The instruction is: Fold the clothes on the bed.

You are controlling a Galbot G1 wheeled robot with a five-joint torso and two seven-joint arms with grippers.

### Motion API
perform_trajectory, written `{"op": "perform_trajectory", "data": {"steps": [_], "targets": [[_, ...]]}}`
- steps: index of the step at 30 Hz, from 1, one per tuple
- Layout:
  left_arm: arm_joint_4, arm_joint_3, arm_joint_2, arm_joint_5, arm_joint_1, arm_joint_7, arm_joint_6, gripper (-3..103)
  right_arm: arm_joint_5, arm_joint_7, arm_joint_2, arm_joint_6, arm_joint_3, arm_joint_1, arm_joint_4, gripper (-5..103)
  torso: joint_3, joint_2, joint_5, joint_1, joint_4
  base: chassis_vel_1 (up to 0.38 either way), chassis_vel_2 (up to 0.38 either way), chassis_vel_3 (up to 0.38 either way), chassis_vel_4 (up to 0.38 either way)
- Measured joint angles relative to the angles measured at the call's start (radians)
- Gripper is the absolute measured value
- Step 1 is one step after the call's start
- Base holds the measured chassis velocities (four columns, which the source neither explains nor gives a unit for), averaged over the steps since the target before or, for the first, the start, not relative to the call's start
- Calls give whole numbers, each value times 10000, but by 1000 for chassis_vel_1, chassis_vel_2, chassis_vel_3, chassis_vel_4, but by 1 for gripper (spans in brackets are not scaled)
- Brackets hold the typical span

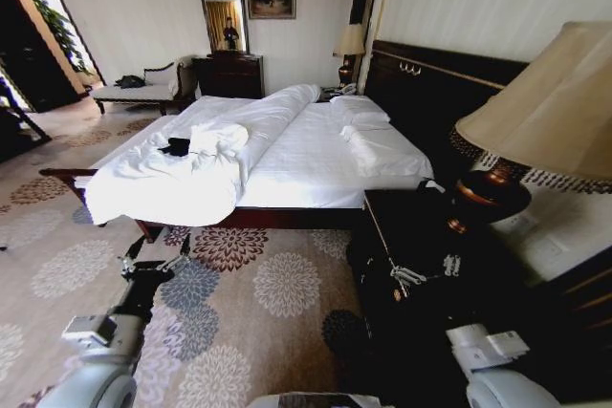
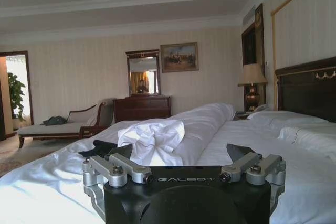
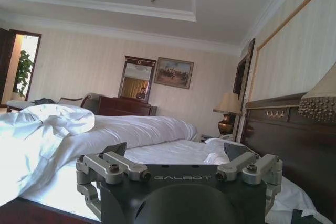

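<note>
Black clothes [image 1: 175, 146] lie bunched on the bed [image 1: 316, 155] among rumpled white duvet folds [image 1: 218, 137]. The left gripper [image 1: 153, 259] and right gripper [image 1: 423, 272] hang short of it, fingers spread, holding nothing.

The one readable text is the brand "GALBOT", in pale capitals on the black housing of the left tool [image 2: 184, 162], at 6 o'clock in the left wrist view. The same word stands on the right tool [image 3: 177, 157], at 6 o'clock in the right wrist view. Nothing else can be read.
</note>
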Motion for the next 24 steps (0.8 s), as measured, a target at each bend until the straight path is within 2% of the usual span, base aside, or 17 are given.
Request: {"op": "perform_trajectory", "data": {"steps": [13, 24], "targets": [[484, 232, -151, 399, -62, 3, -246, 100, -495, 616, 337, 865, -69, -78, -371, 100, 0, 0, -1, 0, 0, 0, 0, 0, 0], [639, 308, -293, 936, -19, 35, -401, 100, -808, 210, 395, 1289, -80, -34, -613, 100, 0, 0, 0, 0, 0, 0, 0, 0, 0]]}}
